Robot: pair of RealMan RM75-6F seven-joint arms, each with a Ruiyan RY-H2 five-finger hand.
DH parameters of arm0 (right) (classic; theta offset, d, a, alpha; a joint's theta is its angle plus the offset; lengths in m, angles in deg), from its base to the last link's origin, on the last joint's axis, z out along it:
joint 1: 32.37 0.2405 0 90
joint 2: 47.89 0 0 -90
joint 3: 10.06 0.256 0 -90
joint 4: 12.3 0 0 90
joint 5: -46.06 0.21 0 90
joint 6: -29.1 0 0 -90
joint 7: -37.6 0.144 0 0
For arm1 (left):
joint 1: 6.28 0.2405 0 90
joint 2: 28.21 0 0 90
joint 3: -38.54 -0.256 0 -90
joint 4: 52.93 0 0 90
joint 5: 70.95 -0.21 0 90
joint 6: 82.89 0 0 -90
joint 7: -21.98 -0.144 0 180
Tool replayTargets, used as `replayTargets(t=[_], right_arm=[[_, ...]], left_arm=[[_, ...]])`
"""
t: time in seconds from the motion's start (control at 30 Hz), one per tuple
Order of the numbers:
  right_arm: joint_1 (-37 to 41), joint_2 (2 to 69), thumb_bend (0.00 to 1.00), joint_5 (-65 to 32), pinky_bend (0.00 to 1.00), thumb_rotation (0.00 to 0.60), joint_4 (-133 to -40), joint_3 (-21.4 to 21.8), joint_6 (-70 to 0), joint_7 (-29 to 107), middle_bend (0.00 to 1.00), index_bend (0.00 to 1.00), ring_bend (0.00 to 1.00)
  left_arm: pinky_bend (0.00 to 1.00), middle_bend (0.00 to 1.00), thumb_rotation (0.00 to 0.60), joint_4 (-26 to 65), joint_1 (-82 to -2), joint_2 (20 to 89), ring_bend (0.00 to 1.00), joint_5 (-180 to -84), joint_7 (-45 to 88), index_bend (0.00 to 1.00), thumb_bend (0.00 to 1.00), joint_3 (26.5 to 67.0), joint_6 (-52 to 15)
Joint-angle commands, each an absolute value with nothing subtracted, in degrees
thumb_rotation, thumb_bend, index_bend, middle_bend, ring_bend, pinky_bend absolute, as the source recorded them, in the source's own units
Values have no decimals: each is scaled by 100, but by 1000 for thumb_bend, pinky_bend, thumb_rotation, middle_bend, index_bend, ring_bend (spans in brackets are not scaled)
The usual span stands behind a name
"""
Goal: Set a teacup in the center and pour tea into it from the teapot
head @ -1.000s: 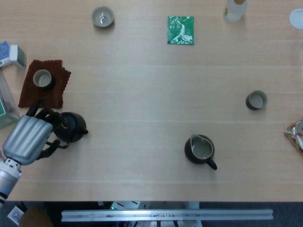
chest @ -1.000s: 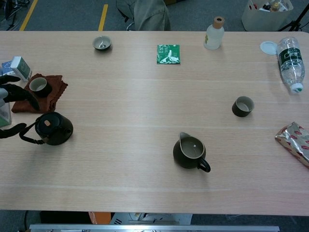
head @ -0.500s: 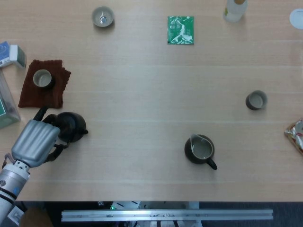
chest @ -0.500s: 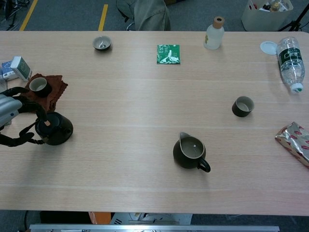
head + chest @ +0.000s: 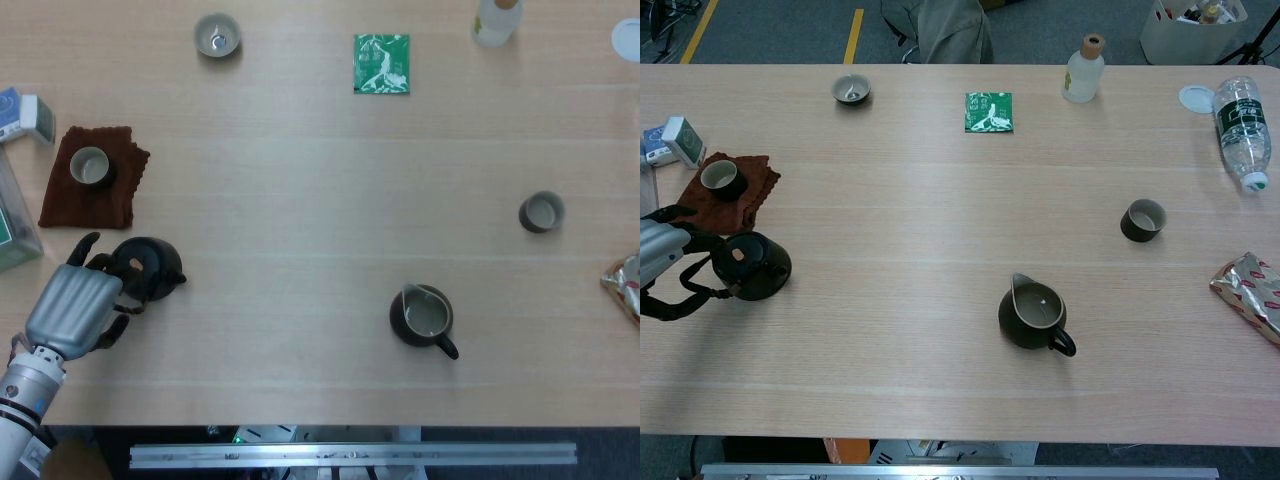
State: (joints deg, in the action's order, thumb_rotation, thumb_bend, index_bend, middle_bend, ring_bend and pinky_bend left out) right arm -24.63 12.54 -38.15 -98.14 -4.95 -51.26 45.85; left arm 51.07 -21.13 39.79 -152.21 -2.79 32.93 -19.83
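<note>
The left hand (image 5: 72, 307), smooth grey metal with black fingers, sits at the table's (image 5: 300, 200) near left edge. Its fingers curl at the handle of the round, dark, shiny teapot (image 5: 150, 267) just to its right, but whether it is gripping yet cannot be told. Just behind the hand a small round cup (image 5: 89, 165) sits on a soft brown cloth (image 5: 90, 187). Far to the right stand a dark pitcher (image 5: 423, 317) and a teacup (image 5: 541, 211), with wide bare pale wood between.
</note>
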Motion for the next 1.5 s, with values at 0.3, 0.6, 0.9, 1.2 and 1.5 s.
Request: replayTargets(t=[0.3, 0.6, 0.9, 1.2, 1.5], right_arm=[[-2472, 1229, 106, -3822, 233, 600, -9851, -489, -5164, 4569, 314, 318, 168], [-2496, 1212, 106, -3810, 233, 600, -9898, -501, -5184, 4539, 314, 318, 168], [-2528, 1195, 106, -3814, 233, 600, -9927, -515, -5220, 4529, 314, 318, 168], [-2552, 1188, 106, -3832, 233, 600, -9943, -531, -5245, 4551, 314, 318, 168], [-2577, 1180, 106, -3825, 233, 600, -9960, -536, -5265, 4553, 314, 318, 168]], left_arm=[[67, 387, 600, 4995, -2099, 4095, 273, -15135, -195, 373, 354, 3230, -1997], [68, 398, 600, 4894, -2083, 4161, 278, -15134, -127, 387, 354, 3155, -2001], [67, 409, 600, 4806, -2060, 4235, 281, -15131, -47, 396, 354, 3111, -1989], [68, 412, 600, 4726, -2021, 4305, 282, -15133, 8, 396, 354, 3069, -1957], [68, 414, 600, 4563, -1973, 4396, 282, -15120, 112, 399, 354, 3031, -1946]])
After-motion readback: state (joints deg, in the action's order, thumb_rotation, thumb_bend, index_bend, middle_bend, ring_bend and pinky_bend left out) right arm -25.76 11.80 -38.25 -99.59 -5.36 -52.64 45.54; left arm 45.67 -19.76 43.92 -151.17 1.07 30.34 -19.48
